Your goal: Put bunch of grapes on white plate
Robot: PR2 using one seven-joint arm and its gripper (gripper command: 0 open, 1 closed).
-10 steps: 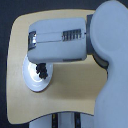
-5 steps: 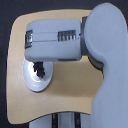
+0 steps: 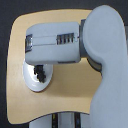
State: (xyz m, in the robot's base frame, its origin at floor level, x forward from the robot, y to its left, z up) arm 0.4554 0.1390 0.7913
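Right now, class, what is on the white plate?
A dark bunch of grapes lies on the plate. The arm covers the plate's upper part, so anything there is hidden.

Bunch of grapes (image 3: 40, 74) on white plate (image 3: 33, 86)

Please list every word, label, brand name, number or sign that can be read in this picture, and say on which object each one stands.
No readable text anywhere.
Arm: a row of dark marks on its grey casing, too blurred to tell if they are letters.
White plate, bunch of grapes, table: no writing visible.
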